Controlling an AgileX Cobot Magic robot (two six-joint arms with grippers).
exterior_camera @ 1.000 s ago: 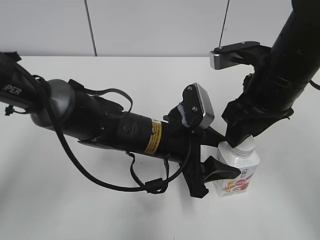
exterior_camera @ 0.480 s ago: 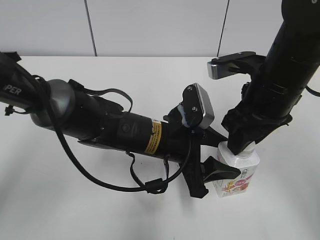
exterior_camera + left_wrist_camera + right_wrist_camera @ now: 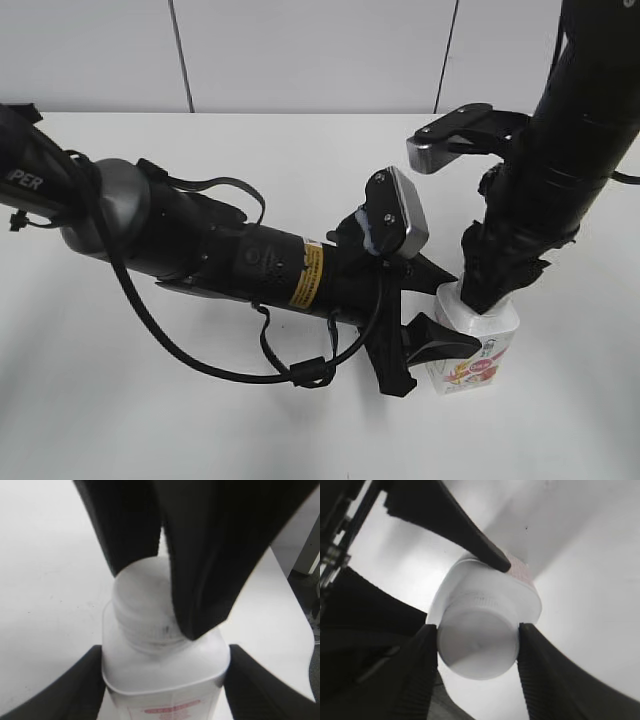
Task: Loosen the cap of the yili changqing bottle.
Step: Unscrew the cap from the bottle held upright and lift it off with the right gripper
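The yili changqing bottle (image 3: 478, 352) stands upright on the white table, white with a pink and red fruit label. My left gripper (image 3: 440, 308) is shut on its body, one finger on each side; in the left wrist view the gripper (image 3: 164, 655) clamps the bottle (image 3: 161, 692) just under its shoulders. My right gripper (image 3: 487, 288) comes down from above and is still part open around the white cap (image 3: 476, 655), which it hides in the exterior view. In the right wrist view that gripper (image 3: 476, 628) has its ribbed pads on both sides of the cap. The cap (image 3: 140, 602) also shows in the left wrist view.
The left arm (image 3: 200, 245) lies low across the table from the left with loose cables. The right arm (image 3: 580, 120) stands over the bottle at the right. A white table (image 3: 120, 400) and a grey wall (image 3: 300, 50) surround them.
My right wrist has turned over the cap; its silver camera block swung left and lower. The bottle and my left gripper have stayed put.
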